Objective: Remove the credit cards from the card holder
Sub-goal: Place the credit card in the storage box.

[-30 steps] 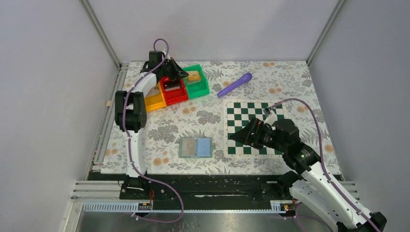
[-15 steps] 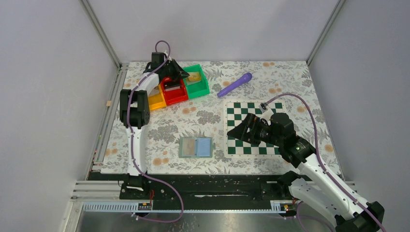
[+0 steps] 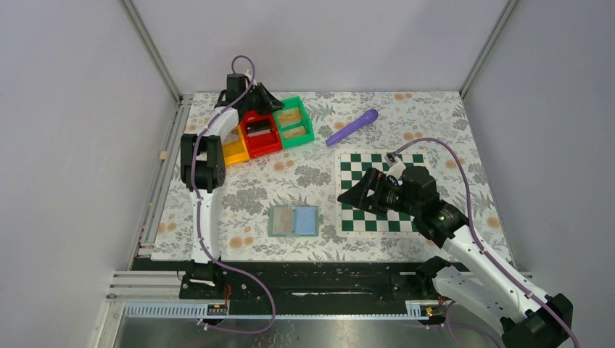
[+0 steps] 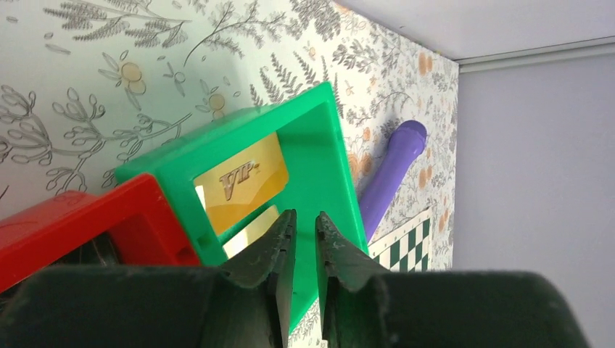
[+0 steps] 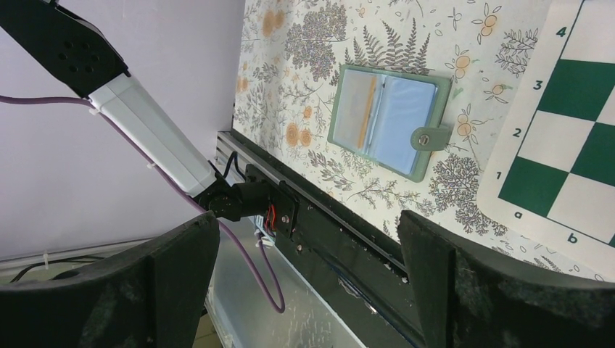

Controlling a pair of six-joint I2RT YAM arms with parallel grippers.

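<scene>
Top external: card holder (image 3: 294, 221) lies spread open on the floral table (image 3: 239, 192), near the front edge, just left of the chessboard (image 3: 378, 192) and not touching it. Its left panel looks tan, the right one plain light blue. Left arm reaches to the far-left corner; left gripper (image 3: 268, 105) hangs over the row of bins, yellow (image 3: 232, 153), red (image 3: 259, 135), green (image 3: 294, 122), set side by side. Green bin has two compartments, a tan credit card (image 3: 290, 114) in each. Purple cylinder (image 3: 352, 127) lies right of the bins, apart from them. Right gripper (image 3: 353, 199) sits over the left edge of the chessboard, pointing toward the holder, clear of it. Left wrist: fingers (image 4: 279, 250) stand a narrow slit apart, nothing between them, aimed at the green bin's near wall; a gold card marked "VIP" lies flat in the far compartment, a paler card edge shows in the near one. Right wrist: fingers (image 5: 181, 279) spread wide, empty; the holder sits between and beyond them, a tan strip visible in its left panel, snap tab on its right edge.
</scene>
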